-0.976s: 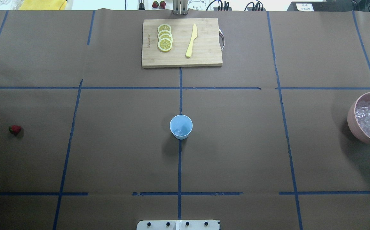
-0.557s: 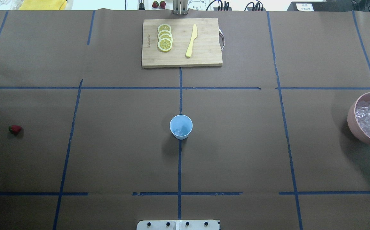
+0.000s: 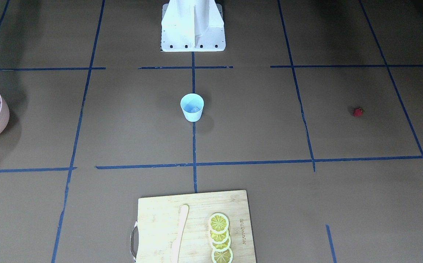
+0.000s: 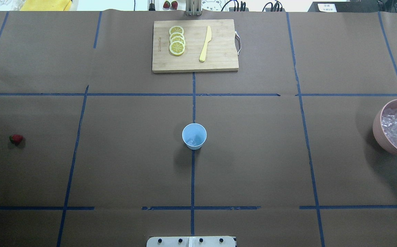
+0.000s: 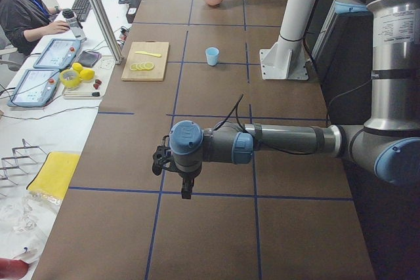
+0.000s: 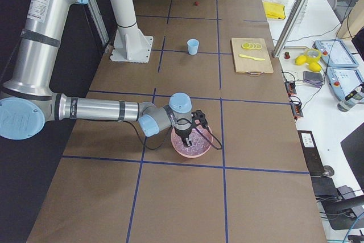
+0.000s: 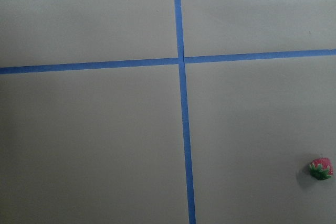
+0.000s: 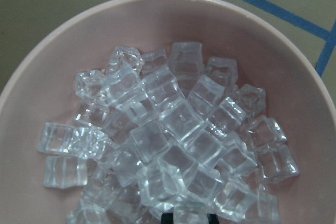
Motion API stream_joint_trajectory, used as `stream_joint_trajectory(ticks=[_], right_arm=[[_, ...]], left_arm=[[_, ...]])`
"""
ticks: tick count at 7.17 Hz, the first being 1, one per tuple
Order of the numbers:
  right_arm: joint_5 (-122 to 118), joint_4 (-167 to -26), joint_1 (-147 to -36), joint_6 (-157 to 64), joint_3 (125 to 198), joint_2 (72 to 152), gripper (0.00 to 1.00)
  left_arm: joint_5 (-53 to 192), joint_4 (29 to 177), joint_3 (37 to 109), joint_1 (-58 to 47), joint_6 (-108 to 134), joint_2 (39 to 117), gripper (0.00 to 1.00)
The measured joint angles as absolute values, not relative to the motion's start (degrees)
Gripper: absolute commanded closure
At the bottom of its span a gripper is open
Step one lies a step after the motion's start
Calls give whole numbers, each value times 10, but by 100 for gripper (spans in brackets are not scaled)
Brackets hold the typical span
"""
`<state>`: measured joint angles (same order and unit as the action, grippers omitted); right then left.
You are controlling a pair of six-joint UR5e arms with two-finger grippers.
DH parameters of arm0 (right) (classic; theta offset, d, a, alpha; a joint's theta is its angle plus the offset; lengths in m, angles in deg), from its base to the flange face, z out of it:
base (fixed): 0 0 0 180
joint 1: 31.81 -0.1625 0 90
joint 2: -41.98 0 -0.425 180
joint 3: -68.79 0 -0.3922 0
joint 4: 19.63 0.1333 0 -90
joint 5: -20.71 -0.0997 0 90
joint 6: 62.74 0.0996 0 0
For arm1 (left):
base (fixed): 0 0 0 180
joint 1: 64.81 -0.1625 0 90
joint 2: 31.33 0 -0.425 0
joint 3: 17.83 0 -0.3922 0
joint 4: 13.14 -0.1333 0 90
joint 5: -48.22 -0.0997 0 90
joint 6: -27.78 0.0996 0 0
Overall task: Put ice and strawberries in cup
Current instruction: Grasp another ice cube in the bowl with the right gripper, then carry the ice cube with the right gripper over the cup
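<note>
We found the right fingers (image 6: 188, 136) low over the pink bowl (image 4: 378, 127) at the right end of the bench (image 4: 253, 164), pointing down at the heap of ice (image 8: 168, 145). From overhead, the dark sliver of them above the bowl had shrunk within the last second to a speck at the picture's edge. We judged that they were picking another cube. They were clenched, most likely on a cube.

The cup (image 4: 194, 136) stood upright mid-bench, with what looked like a cube or two already at its bottom. The strawberry (image 4: 16, 139) lay well apart on the left, untouched. The left fingers (image 5: 187, 189) hovered above the bench with the strawberry at the corner of their wrist view, and we could not tell their state.
</note>
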<state>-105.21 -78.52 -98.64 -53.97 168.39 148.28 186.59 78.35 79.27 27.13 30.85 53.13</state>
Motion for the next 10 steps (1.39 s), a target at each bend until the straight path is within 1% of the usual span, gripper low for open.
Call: stream_joint_trajectory(ticks=[3, 5, 6, 8, 10], right_arm=[[-1069, -802, -1034, -543, 1705, 1479, 99], [-1075, -863, -1049, -542, 1753, 1469, 98], [-1075, -924, -1051, -538, 1790, 1449, 99], [-1079, -1048, -1043, -524, 1851, 1384, 100], [-1086, -1091, -986, -419, 1872, 1299, 98]], left_arm=[[1866, 784, 793, 271, 309, 531, 0], [1866, 784, 793, 271, 308, 531, 0], [1866, 784, 794, 271, 308, 531, 0], [1866, 783, 794, 271, 308, 531, 0], [1866, 784, 795, 271, 308, 531, 0]])
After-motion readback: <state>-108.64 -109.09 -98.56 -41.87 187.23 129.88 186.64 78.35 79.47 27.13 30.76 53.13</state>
